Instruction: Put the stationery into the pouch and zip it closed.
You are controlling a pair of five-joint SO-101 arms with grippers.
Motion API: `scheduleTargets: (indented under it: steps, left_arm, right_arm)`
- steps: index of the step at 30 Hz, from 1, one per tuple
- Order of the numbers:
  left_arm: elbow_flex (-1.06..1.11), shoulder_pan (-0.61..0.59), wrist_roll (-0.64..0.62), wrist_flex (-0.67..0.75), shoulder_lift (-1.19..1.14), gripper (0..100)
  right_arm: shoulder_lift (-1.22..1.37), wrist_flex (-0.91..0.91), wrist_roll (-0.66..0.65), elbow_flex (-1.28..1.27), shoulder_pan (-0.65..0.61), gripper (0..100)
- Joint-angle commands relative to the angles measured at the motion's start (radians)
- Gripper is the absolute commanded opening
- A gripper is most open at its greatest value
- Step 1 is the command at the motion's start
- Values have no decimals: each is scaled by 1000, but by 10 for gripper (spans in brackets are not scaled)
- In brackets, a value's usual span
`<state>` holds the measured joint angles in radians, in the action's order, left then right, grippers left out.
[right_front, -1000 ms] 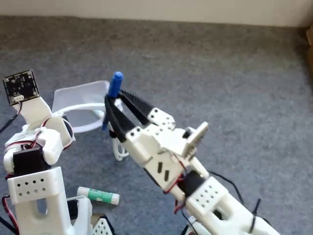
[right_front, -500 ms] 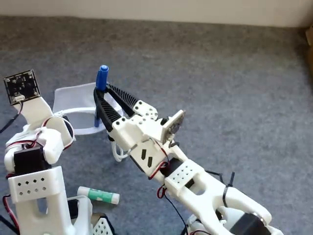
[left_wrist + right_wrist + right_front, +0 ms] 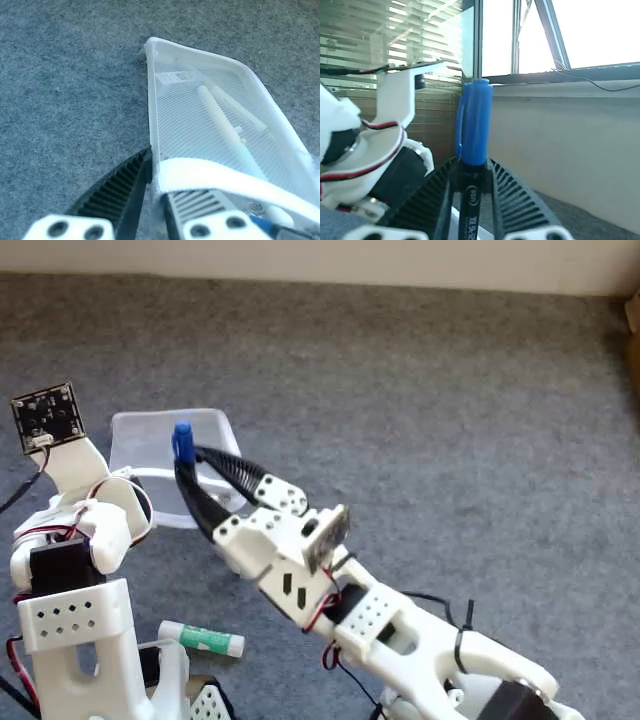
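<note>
A translucent mesh pouch (image 3: 150, 438) lies at the left, with white pens (image 3: 220, 122) showing through its wall (image 3: 200, 100). My left gripper (image 3: 155, 172) is shut on the pouch's white zipper edge and holds the mouth up. An upright blue pen (image 3: 183, 443) is clamped in my right gripper (image 3: 188, 462), directly over the pouch's mouth. In the right wrist view the pen (image 3: 475, 125) stands between the black fingers (image 3: 512, 192), cap upward. A green and white glue stick (image 3: 201, 640) lies on the carpet beside the left arm's base.
Grey carpet (image 3: 450, 420) covers the whole floor, with open room to the right and behind the pouch. The left arm's body (image 3: 75, 570) stands close beside the pouch. A pale wall runs along the far edge.
My right gripper has carried the blue pen leftward and down, from beside the pouch to over its mouth. The left arm has stayed put, holding the pouch.
</note>
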<state>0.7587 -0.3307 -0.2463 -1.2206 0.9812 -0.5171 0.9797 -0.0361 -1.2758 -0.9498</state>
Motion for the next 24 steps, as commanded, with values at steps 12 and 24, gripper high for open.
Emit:
scheduleTargets:
  steps: [12, 24]
  left_arm:
    - [-10, 15, 5, 5, 8, 7]
    - [-10, 15, 5, 8, 8, 7]
  right_arm:
    - [-226, -308, -29, -71, 21, 5]
    - [-496, -720, -29, -101, 33, 5]
